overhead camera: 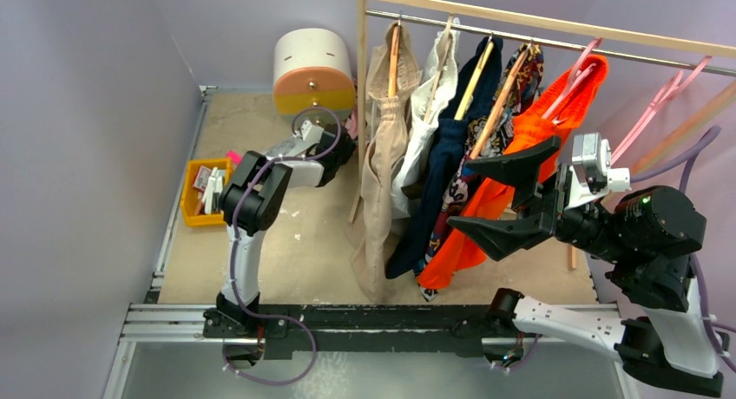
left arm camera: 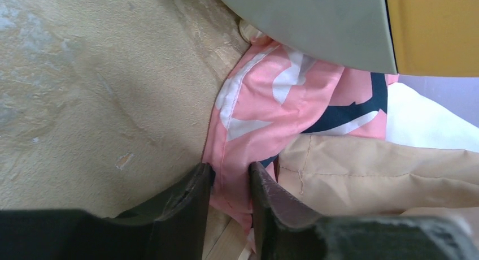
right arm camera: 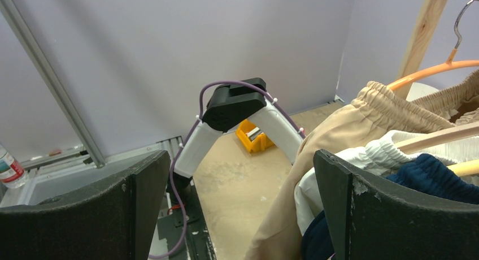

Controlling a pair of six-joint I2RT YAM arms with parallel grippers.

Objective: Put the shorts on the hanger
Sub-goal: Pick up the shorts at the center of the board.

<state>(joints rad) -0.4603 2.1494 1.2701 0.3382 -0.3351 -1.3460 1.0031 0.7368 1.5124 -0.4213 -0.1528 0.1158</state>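
The shorts [left arm camera: 282,96], pink with navy and white swirls, lie bunched on the table beside a beige garment [left arm camera: 384,169] and a round drum [left arm camera: 316,22]. My left gripper [left arm camera: 231,178] pinches a fold of their pink edge between both fingers. In the top view that gripper [overhead camera: 343,147] is reached far back, low at the foot of the rack. The empty pink hanger [overhead camera: 657,106] hangs on the rail at the right. My right gripper [overhead camera: 464,197] hovers wide open in front of the orange garment [overhead camera: 529,156], holding nothing, as its own view of the gripper [right arm camera: 240,164] shows.
A wooden rack with a metal rail [overhead camera: 486,30] carries beige trousers [overhead camera: 382,156], white, navy and patterned clothes on tan hangers. A white, orange and yellow drum [overhead camera: 314,69] stands at the back. A yellow bin [overhead camera: 204,191] sits at the table's left edge.
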